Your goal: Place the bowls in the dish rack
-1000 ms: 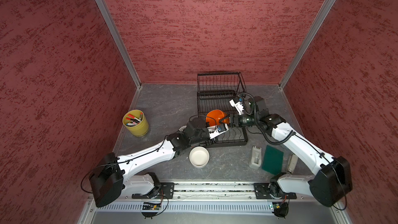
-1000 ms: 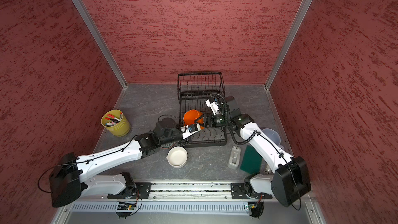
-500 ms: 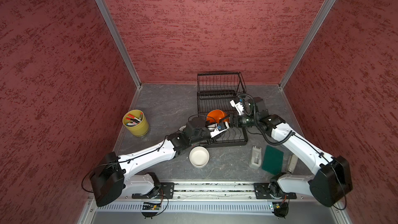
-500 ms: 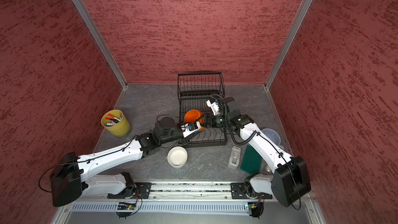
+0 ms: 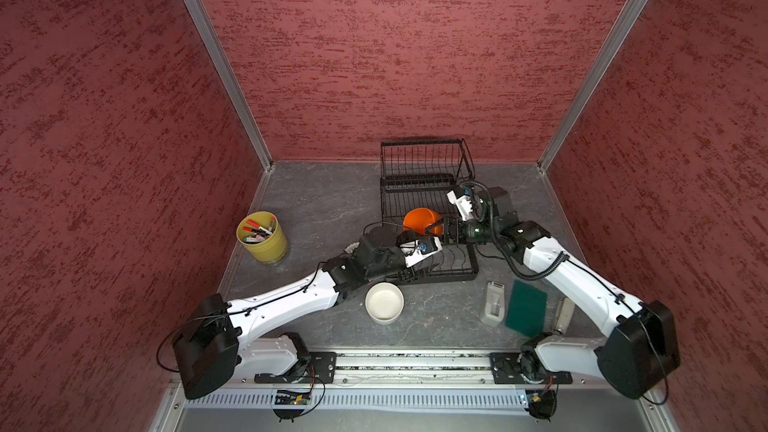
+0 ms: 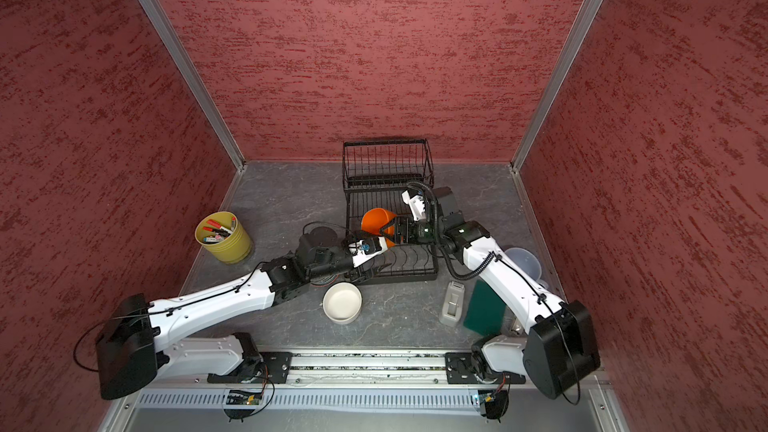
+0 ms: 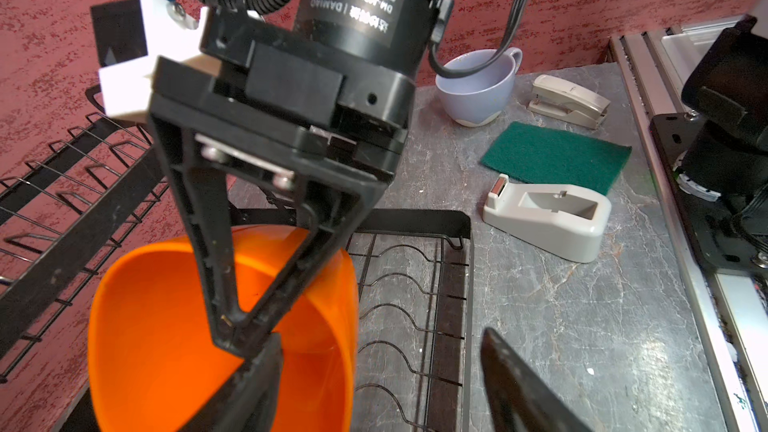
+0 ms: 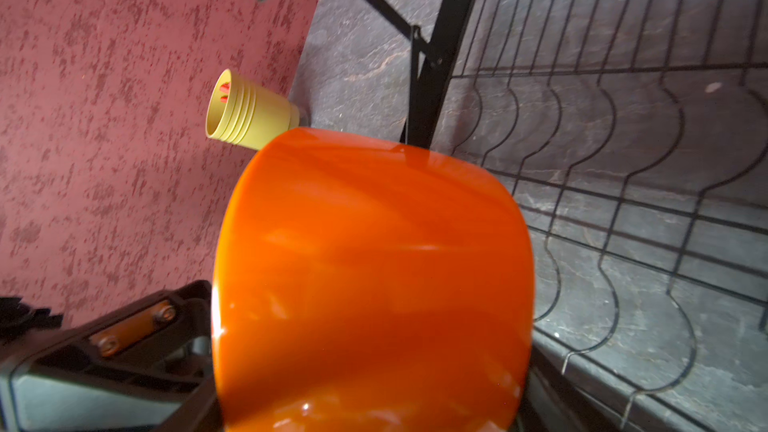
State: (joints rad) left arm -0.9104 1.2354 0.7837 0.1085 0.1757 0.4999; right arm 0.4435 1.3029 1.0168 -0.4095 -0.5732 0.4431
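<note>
rack (image 5: 419,180): black wire, at the back of the table, raised basket toward the far wall
orange bowl (image 5: 417,218): tipped on its side over the rack's lower tray, mouth toward my left gripper (image 7: 376,340); I cannot tell whether it touches the wires
right gripper (image 5: 432,227): jaws set wide and clamped across the orange bowl's body
left gripper: fingers parted, gripping nothing; one finger (image 7: 257,380) just beside the orange bowl's rim
white bowl (image 5: 384,302): upright on the table, just in front of the rack, close by my left arm
marker cup (image 5: 262,238): near the left wall, well apart from the rack
tape dispenser (image 5: 493,305), green pad (image 5: 525,307): side by side on the table, right of the white bowl
mug (image 7: 478,85), stapler (image 7: 569,101): past the green pad, near the right wall
</note>
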